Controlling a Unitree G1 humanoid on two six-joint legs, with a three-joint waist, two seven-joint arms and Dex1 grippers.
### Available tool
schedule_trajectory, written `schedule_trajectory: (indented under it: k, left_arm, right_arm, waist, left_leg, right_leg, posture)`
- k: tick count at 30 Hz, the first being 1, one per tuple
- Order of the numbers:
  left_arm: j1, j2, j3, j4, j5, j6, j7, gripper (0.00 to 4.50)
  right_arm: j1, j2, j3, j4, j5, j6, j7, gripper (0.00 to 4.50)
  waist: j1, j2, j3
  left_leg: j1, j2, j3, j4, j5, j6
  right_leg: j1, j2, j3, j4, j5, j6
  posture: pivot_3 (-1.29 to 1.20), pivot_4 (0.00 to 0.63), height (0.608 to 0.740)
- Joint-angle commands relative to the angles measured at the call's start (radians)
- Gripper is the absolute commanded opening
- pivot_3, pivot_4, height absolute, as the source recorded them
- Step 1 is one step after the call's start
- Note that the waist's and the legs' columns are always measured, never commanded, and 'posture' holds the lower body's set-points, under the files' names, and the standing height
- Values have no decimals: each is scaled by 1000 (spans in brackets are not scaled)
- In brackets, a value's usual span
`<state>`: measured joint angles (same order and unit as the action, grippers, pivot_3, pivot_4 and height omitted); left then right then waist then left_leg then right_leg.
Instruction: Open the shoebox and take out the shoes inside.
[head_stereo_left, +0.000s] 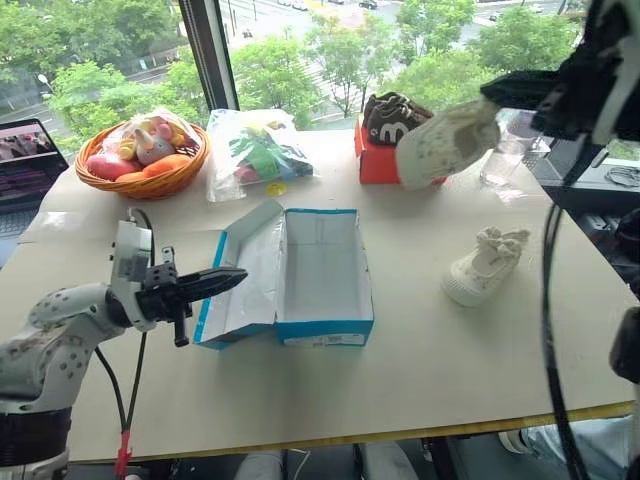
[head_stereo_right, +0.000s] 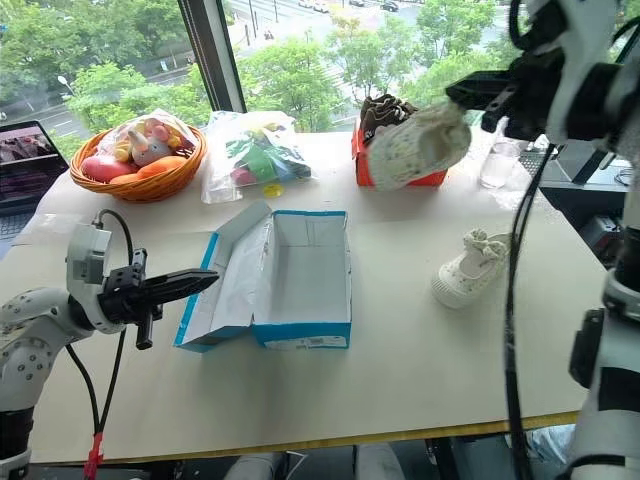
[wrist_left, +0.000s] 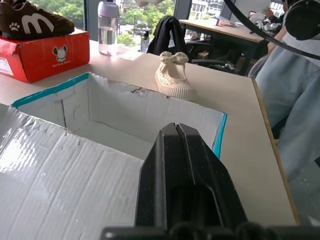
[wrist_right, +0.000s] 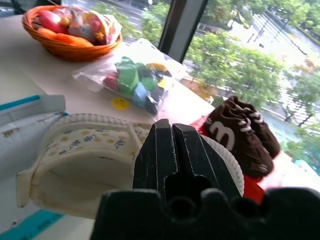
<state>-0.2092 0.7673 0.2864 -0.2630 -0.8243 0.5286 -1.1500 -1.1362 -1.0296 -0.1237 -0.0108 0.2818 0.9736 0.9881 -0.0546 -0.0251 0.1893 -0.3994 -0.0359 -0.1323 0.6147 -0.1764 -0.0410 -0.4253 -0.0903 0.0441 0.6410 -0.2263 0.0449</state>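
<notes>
The blue shoebox (head_stereo_left: 325, 275) lies open mid-table, its lid (head_stereo_left: 240, 285) folded out to the left and its white inside bare. My left gripper (head_stereo_left: 238, 274) is shut and points level at the lid's outer edge, with nothing in it. Up at the right, my right gripper (head_stereo_right: 470, 95) is shut on one cream-white shoe (head_stereo_left: 445, 143), which hangs in the air above the table's far right. The right wrist view shows the fingers (wrist_right: 172, 131) clamped on that shoe (wrist_right: 75, 160). The other shoe (head_stereo_left: 485, 265) lies on the table right of the box.
A red-orange box (head_stereo_left: 378, 160) with dark brown shoes (head_stereo_left: 392, 115) stands behind the held shoe, a water bottle beside it. A wicker basket (head_stereo_left: 145, 155), a bag of toys (head_stereo_left: 260, 150) and a laptop (head_stereo_left: 25, 165) are at the far left. A person (wrist_left: 295, 100) sits beyond the right edge.
</notes>
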Motion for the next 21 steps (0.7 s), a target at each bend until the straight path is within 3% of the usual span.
schedule_trajectory:
  k: [1,13,21]
  left_arm:
    - [-18,-2,-7,-47,-20,-7,-9,0]
    - [-40,-16,-25,-77,-44,-7,1,0]
    - [-36,-14,-28,-88,-52,-7,-1,0]
  right_arm:
    - [23,-113,-68,-1,-14,-26,-13,21]
    - [300,-330,-181,-18,-11,-18,-1,21]
    - [527,-382,-267,1,-31,-67,20,21]
  waist:
    - [4,0,0]
    - [10,1,1]
    - [9,2,1]
  left_leg:
    - [0,0,0,0,0,0]
    - [0,0,1,0,0,0]
    - [0,0,2,1,0,0]
  right_leg:
    - [0,0,0,0,0,0]
    - [1,0,0,-1,0,0]
    - [1,-1,1,0,0,1]
  posture:
    - [0,150,740]
    - [0,150,740]
    - [0,150,740]
